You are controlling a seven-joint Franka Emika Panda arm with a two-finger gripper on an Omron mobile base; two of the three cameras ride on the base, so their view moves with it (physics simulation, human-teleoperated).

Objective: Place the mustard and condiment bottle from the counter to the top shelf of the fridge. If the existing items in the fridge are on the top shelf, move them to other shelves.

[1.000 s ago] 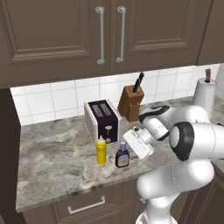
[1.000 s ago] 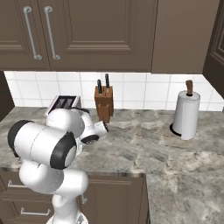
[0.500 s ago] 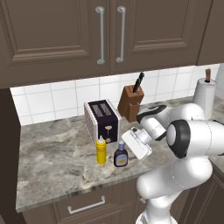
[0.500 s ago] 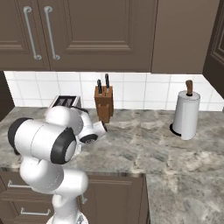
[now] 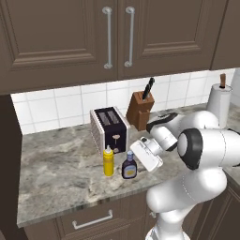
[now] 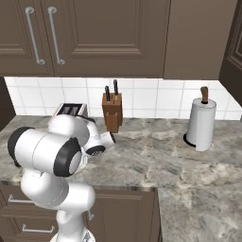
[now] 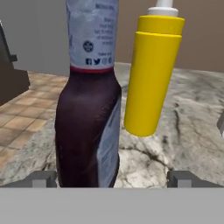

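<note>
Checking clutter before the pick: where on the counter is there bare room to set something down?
The counter is bare left of the mustard and toaster, and again between the knife block and paper towel roll. It is crowded where the mustard, condiment bottle and gripper bunch before the toaster.

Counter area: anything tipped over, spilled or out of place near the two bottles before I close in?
Nothing stands out. The mustard and the condiment bottle both stand upright, side by side on the counter in front of the toaster. No spill shows around them. The gripper is open, close to the condiment bottle.
</note>
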